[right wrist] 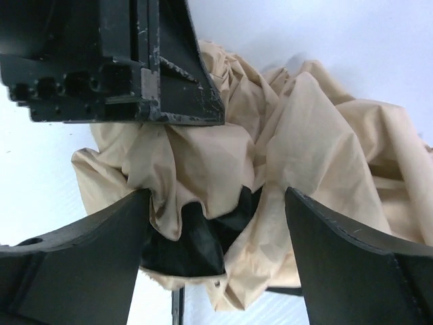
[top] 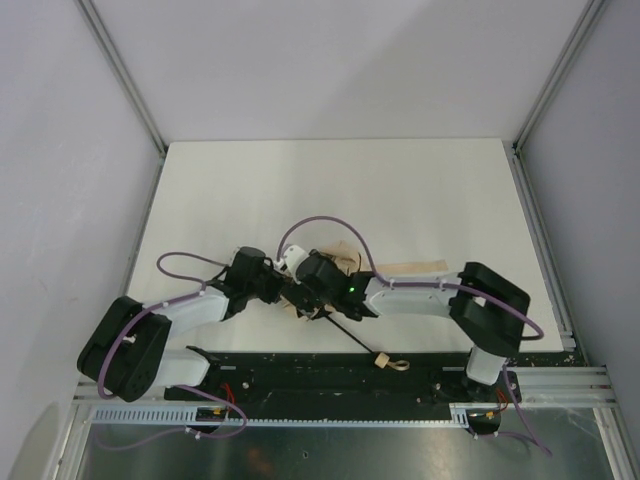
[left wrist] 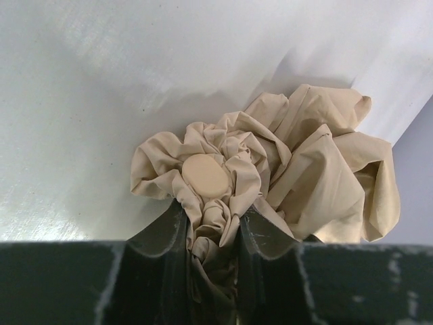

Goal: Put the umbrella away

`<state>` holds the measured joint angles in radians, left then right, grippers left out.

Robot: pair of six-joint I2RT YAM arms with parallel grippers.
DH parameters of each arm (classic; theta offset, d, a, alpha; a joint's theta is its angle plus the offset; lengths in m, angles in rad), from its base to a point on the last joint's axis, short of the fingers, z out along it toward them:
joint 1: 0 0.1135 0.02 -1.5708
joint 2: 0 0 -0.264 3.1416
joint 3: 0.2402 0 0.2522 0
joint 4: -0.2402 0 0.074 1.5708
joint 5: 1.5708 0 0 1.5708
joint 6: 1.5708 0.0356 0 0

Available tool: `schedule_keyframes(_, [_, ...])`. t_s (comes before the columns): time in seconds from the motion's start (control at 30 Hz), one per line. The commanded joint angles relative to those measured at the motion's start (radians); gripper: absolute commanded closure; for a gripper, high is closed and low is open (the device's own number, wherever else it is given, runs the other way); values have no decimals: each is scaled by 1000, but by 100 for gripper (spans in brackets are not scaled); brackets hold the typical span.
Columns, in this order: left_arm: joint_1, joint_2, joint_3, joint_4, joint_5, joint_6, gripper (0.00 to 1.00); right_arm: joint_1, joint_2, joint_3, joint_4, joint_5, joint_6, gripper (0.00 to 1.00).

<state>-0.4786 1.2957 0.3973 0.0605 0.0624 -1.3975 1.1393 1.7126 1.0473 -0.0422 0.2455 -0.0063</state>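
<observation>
- The left hand (left wrist: pixel 211 227) was clamped on a twist of tan cloth just under the round end cap (left wrist: pixel 206 176), in the lower middle of its wrist view.
- The umbrella (top: pixel 340 260) lay on the white surface (top: pixel 250 190) at the middle of the top view, between the two hands. Its canopy was collapsed but loose and crumpled, with no strap seen around it.
- Its long axis ran diagonally. The capped tip sat up-left among the cloth, and the thin black shaft (top: pixel 345 332) slanted down-right to the small handle (top: pixel 380 358) and loop strap (top: pixel 400 365) near the lower middle of the frame.
- The right hand (right wrist: pixel 216 196) stood wide open, with a finger on each side of the bunched cloth and gripping nothing.
- Judged from this, the task was at an early-to-middle stage. The canopy was down, but the folds probably had yet to be gathered and bound, and the shaft looked fully extended.
</observation>
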Motion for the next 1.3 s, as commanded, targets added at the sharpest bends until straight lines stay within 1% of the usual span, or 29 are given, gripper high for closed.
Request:
schedule_keyframes(0.0, [5, 11, 12, -150, -14, 3, 100, 35, 101, 72, -11, 101, -66, 20])
schedule_keyframes(0.17, [34, 5, 30, -158, 21, -12, 100, 68, 189, 79, -55, 109, -65, 28])
schedule_keyframes(0.33, [68, 8, 51, -170, 64, -15, 100, 86, 240, 79, -99, 116, -80, 30])
schedule_keyframes(0.37, [74, 8, 52, -174, 74, -14, 100, 85, 252, 79, -108, 119, -84, 32])
schedule_keyframes(0.4, [81, 7, 52, -175, 84, -16, 100, 82, 266, 79, -116, 115, -89, 37])
schedule_keyframes(0.43, [86, 2, 51, -176, 93, -17, 100, 73, 281, 79, -121, 103, -92, 46])
schedule_keyframes(0.57, [108, -30, 37, -179, 114, -22, 100, 14, 300, 78, -129, -40, -114, 85])
schedule_keyframes(0.6, [114, -38, 34, -179, 122, -26, 100, -2, 298, 78, -127, -78, -128, 93])
schedule_keyframes(0.67, [126, -50, 31, -179, 135, -30, 100, -34, 289, 78, -124, -168, -159, 98])
schedule_keyframes(0.77, [140, -58, 42, -177, 152, -28, 100, -94, 270, 95, -139, -338, -207, 100])
schedule_keyframes(0.83, [147, -64, 54, -177, 156, -20, 100, -144, 272, 144, -189, -463, -231, 100])
schedule_keyframes(0.87, [151, -66, 58, -177, 156, -12, 94, -171, 281, 169, -217, -517, -240, 100])
schedule_keyframes(0.9, [155, -71, 59, -178, 155, -1, 83, -197, 290, 187, -239, -572, -247, 100])
schedule_keyframes(0.97, [163, -86, 50, -177, 146, 20, 48, -241, 318, 204, -249, -674, -250, 100])
schedule_keyframes(1.0, [167, -99, 39, -177, 141, 29, 35, -258, 333, 206, -241, -716, -247, 100])
schedule_keyframes(1.03, [173, -116, 26, -177, 131, 38, 25, -274, 350, 208, -232, -752, -241, 100])
schedule_keyframes(1.1, [183, -161, -3, -178, 111, 56, 9, -304, 383, 209, -205, -821, -223, 100])
schedule_keyframes(1.13, [186, -186, -17, -178, 102, 67, 5, -318, 399, 209, -190, -852, -211, 100])
schedule_keyframes(1.17, [189, -211, -29, -178, 97, 79, 3, -328, 413, 209, -174, -883, -197, 100])
schedule_keyframes(1.27, [193, -274, -55, -176, 102, 112, 1, -357, 446, 209, -133, -981, -149, 100])
